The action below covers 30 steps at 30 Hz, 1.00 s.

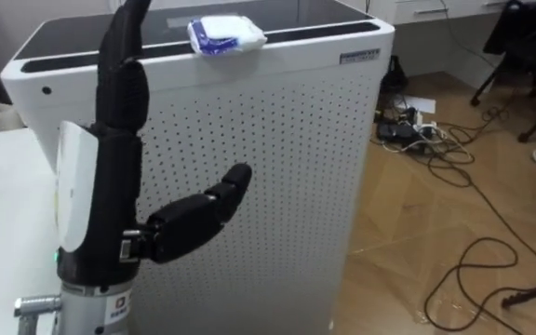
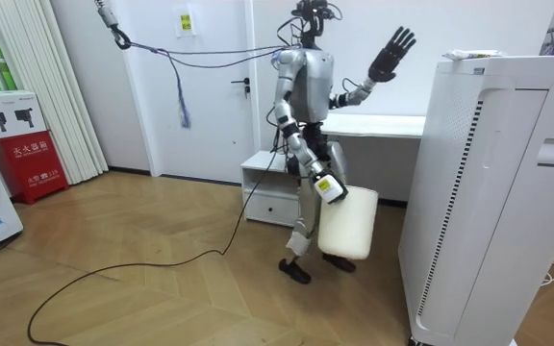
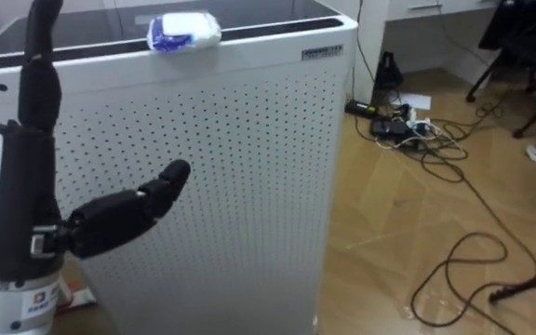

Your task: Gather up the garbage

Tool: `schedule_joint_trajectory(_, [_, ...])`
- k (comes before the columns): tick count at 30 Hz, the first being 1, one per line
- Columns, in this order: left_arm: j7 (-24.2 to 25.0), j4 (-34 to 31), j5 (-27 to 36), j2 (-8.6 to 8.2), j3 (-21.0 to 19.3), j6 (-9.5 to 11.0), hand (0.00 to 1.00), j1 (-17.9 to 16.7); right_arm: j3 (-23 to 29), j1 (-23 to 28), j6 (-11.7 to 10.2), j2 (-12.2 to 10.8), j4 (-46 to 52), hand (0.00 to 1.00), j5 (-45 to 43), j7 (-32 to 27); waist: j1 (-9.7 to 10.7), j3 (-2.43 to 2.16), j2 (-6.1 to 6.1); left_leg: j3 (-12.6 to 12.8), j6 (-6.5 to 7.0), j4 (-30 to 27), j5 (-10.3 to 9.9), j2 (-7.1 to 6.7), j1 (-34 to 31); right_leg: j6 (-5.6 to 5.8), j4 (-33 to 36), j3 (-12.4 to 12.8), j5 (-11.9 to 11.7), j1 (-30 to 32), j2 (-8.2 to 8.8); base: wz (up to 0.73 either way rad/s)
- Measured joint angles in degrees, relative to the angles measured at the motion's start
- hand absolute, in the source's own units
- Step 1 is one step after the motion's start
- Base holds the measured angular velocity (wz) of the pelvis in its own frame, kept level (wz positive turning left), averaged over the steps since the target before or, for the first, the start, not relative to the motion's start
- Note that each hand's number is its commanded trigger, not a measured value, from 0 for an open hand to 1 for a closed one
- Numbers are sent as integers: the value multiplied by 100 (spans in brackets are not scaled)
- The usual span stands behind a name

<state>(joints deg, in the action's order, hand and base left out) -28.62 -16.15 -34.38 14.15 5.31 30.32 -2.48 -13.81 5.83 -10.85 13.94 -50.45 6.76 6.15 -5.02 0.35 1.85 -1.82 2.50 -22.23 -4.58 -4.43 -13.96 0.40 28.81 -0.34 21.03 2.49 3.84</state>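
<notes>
The robot's black left hand (image 1: 114, 186) stands upright, fingers straight and spread, thumb jutting sideways, holding nothing. Just right of its fingertips, one crumpled white-and-blue plastic packet (image 1: 226, 35) lies on the smooth dark top of the single tall white box-shaped cabinet (image 1: 268, 158) with a perforated metal front, its long axis running left to right near the front edge. In the room view one cream plastic bin (image 2: 346, 223) hangs at the right hand (image 2: 327, 187), which holds it.
</notes>
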Motion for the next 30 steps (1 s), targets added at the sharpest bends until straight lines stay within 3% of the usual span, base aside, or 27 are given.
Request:
schedule_joint_trajectory(1, [-35,2,-124,24,-9,-5,0,27,0,-4,0,7,2,100,-2,-60,-2,1,23,62,144,-199,-202,-164,29,85,294,-60,155,2,189,-10])
schedule_joint_trajectory(2, [-58,5,-194,25,-3,-5,0,57,1,-7,7,22,2,100,-1,-98,3,21,14,95,196,-297,-308,-233,45,131,535,-113,203,41,279,-8])
schedule_joint_trajectory(3, [-93,9,-292,35,17,-3,0,124,-2,-8,35,57,6,100,8,-135,-18,63,-42,167,266,-433,-457,-318,104,181,1069,-221,194,197,427,0])
schedule_joint_trajectory(4, [-126,18,-354,65,14,2,0,230,-2,-4,90,62,49,100,9,-152,0,90,-91,216,364,-590,-598,-363,122,323,1566,-327,83,316,549,5])
schedule_joint_trajectory(6, [-200,14,-441,91,7,2,0,382,-2,-4,99,50,72,100,-3,-135,13,73,-247,237,449,-675,-764,-364,214,419,1882,-338,-133,445,585,-5])
schedule_joint_trajectory(7, [-258,-2,-531,110,-4,11,0,466,-6,-6,98,48,130,100,-19,-106,5,72,-393,175,494,-657,-822,-346,317,444,1880,-368,-151,443,588,-17])
schedule_joint_trajectory(8, [-278,-4,-538,121,-2,11,0,513,-19,-19,96,47,168,100,-21,-99,2,87,-456,120,505,-622,-835,-345,367,446,1778,-386,-88,453,591,-18])
schedule_joint_trajectory(10, [-348,-11,-558,124,-2,-16,0,578,-74,-1,88,24,293,100,-12,17,18,98,-495,97,519,-358,-819,-336,522,407,843,-510,0,660,599,-8])
schedule_joint_trajectory(11, [-350,-11,-564,130,-3,-18,0,580,-75,4,88,5,295,100,-13,43,22,107,-478,95,520,-319,-820,-341,556,396,518,-537,-81,675,595,13])
schedule_joint_trajectory(12, [-352,1,-574,136,5,-24,0,576,-74,15,91,-29,294,100,-13,50,65,117,-448,38,509,-301,-829,-344,582,355,146,-592,-584,706,545,27])
schedule_joint_trajectory(13, [-352,-15,-584,141,7,-28,0,580,-74,31,91,-34,316,100,-19,71,106,90,-434,-64,483,-231,-842,-328,592,334,-23,-695,-628,642,493,27])
schedule_joint_trajectory(17, [-442,-32,-884,270,-32,-41,0,608,-58,-20,94,8,532,100,-37,117,9,85,-398,-152,433,-100,-826,-231,660,276,-396,-779,-707,429,357,10])
schedule_joint_trajectory(19, [-452,-173,-1253,359,-66,-68,0,606,-53,-45,94,112,651,100,-167,148,-31,56,-346,-168,412,92,-830,-196,776,273,-597,-823,-723,297,308,7])
schedule_joint_trajectory(25, [-447,-476,-1591,684,-54,-78,0,489,-3,-64,94,149,683,100,-283,273,-3,42,-284,-197,400,428,-823,-126,1112,280,-1108,-912,-864,-138,210,1])
schedule_joint_trajectory(30, [-420,-565,-1718,745,-55,-111,0,460,-5,-61,94,150,694,100,-283,419,8,40,-288,-208,391,508,-817,-116,1213,279,-1241,-936,-904,-257,193,0])
